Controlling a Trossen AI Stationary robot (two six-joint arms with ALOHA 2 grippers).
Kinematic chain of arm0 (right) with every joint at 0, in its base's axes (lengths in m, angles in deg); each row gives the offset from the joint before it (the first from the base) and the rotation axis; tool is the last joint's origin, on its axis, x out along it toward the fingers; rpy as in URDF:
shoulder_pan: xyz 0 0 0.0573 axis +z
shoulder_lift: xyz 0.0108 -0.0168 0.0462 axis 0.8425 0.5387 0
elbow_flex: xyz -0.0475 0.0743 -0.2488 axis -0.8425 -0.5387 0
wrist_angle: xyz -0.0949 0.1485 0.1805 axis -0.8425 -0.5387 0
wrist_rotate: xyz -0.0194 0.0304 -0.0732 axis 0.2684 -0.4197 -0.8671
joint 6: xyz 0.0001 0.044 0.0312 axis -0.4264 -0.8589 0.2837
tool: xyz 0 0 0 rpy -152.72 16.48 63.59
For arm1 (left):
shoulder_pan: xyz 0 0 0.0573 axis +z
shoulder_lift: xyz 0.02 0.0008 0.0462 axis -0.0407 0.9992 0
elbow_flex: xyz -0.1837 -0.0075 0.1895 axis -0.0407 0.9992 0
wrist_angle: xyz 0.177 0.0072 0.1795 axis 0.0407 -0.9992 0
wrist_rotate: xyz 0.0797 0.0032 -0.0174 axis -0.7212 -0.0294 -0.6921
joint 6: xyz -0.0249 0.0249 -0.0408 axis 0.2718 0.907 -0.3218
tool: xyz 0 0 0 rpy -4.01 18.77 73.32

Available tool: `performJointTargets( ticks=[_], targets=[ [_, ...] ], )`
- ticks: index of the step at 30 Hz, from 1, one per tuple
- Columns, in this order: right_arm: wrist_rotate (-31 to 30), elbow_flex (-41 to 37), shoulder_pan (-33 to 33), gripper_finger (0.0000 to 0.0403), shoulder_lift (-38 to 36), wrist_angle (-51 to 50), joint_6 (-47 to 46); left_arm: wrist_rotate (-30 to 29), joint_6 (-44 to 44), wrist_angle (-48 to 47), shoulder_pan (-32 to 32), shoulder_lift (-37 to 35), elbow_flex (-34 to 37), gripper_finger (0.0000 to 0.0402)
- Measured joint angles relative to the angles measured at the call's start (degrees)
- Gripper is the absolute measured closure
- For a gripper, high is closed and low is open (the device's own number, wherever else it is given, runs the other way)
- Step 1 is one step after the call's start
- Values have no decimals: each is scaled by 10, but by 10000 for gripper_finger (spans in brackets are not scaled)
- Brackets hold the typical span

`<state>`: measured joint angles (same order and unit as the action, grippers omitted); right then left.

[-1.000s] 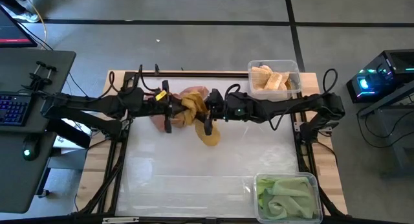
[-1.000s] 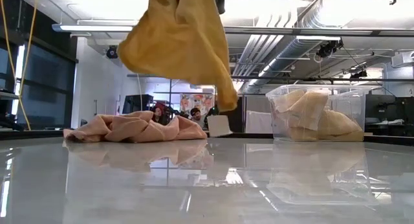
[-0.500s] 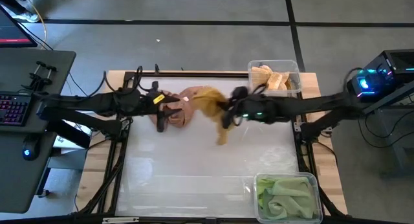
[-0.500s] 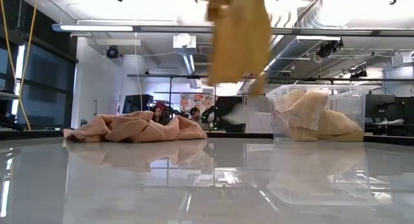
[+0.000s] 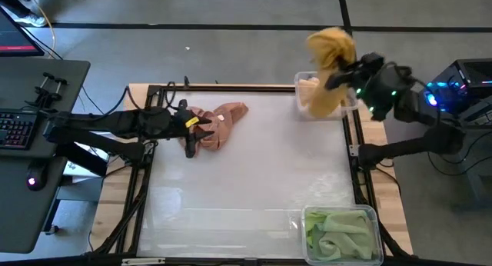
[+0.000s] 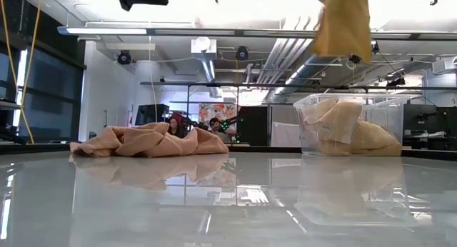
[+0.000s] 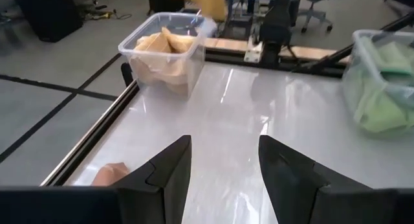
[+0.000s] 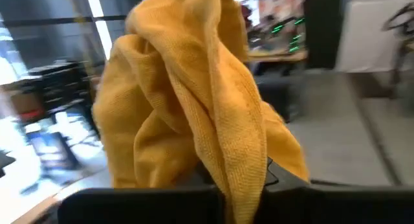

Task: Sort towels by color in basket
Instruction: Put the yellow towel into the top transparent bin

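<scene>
My right gripper [image 5: 347,72] is shut on a mustard yellow towel [image 5: 330,49], held high over the clear basket [image 5: 301,89] at the table's far right corner. That basket holds pale peach towels [image 6: 343,129]. In the low view the yellow towel [image 6: 344,22] hangs clear above the basket. A pile of salmon pink towels [image 5: 219,118] lies on the table at the far left. My left gripper [image 7: 223,159] stands open high above the pile's left end, with nothing between its fingers. My right gripper has the yellow towel by a bunched fold [image 8: 226,166] of several layers. The cloth itself covers the fingers, so the exact place of contact is hidden. The towel is lifted clear of table and basket, its free end [image 6: 343,54] hanging slack.
A second clear basket with light green towels [image 5: 342,234] stands at the near right corner. The white tabletop [image 5: 246,181] between pile and baskets is bare. A dark frame rail [image 7: 90,140] runs along the table's edge. A desk with a keyboard [image 5: 15,131] stands to the left.
My left gripper has let go of the yellow towel and stays over the pink pile. My right gripper has taken hold of the towel and has swung it up and toward the table's far right corner. The towel now hangs over the peach basket.
</scene>
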<state>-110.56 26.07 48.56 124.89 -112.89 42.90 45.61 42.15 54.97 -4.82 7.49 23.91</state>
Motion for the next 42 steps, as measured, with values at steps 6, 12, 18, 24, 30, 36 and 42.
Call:
performJointTargets(
  ticks=[6, 12, 18, 24, 30, 36, 42],
  targets=[
    [85, 0, -140, 399, 2, -2, 46, -22, 1, 17, 0, 37, 0, 236],
    [179, -1, -252, 399, 74, -4, 70, -24, 6, 94, 9, 68, 1, 236],
    [281, -1, -300, 399, 138, -36, 102, -25, 6, 142, 39, 80, 1, 236],
    [317, -1, -322, 400, 141, -195, 128, -25, 6, 146, 76, 80, 1, 236],
    [389, -2, -354, 400, 140, -353, 186, -39, 6, 198, 130, 80, 1, 236],
    [418, -2, -409, 399, 156, -412, 170, -42, 6, 269, 186, 86, 1, 236],
    [475, -2, -467, 398, 215, -454, 137, -42, 6, 306, 227, 101, 1, 236]
  ],
)
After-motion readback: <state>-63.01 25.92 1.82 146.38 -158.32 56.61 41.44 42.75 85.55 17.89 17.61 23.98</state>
